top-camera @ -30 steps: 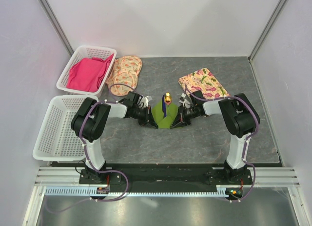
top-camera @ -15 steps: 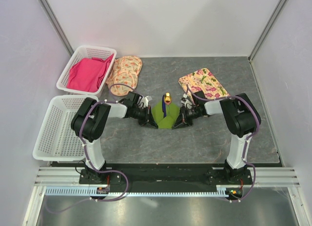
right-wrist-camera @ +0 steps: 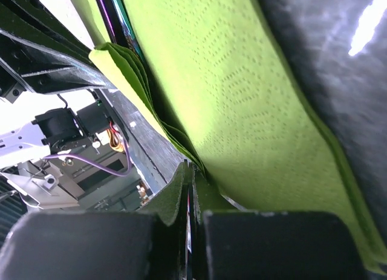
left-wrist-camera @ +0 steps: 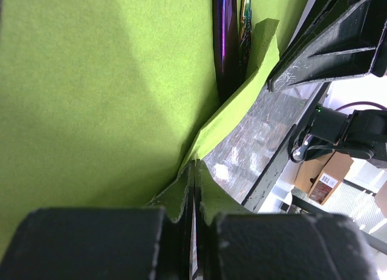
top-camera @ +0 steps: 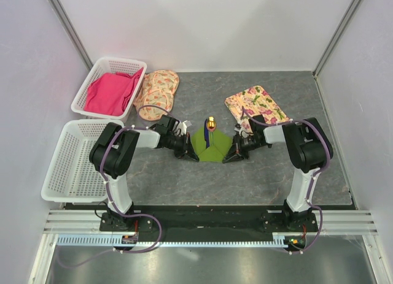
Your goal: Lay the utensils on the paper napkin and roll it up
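Note:
The lime-green paper napkin (top-camera: 212,146) lies at the table's middle with its front edge lifted and a fold near its front corner. The dark-blue utensil (top-camera: 209,132) and the one with the gold end (top-camera: 211,121) lie along its centre, the gold end past the far edge. My left gripper (top-camera: 190,155) is shut on the left part of the napkin's front edge (left-wrist-camera: 199,147). My right gripper (top-camera: 229,157) is shut on the right part of the front edge (right-wrist-camera: 199,165). The dark-blue utensil shows in the left wrist view (left-wrist-camera: 222,38) and the right wrist view (right-wrist-camera: 109,11).
A white basket (top-camera: 92,72) holding a pink cloth (top-camera: 110,91) stands at the back left. An empty white basket (top-camera: 70,161) is in front of it. Floral mats lie at the back left (top-camera: 157,92) and back right (top-camera: 258,106).
My right gripper has moved right and slightly nearer, sliding along the napkin's front edge. The left gripper has stayed put.

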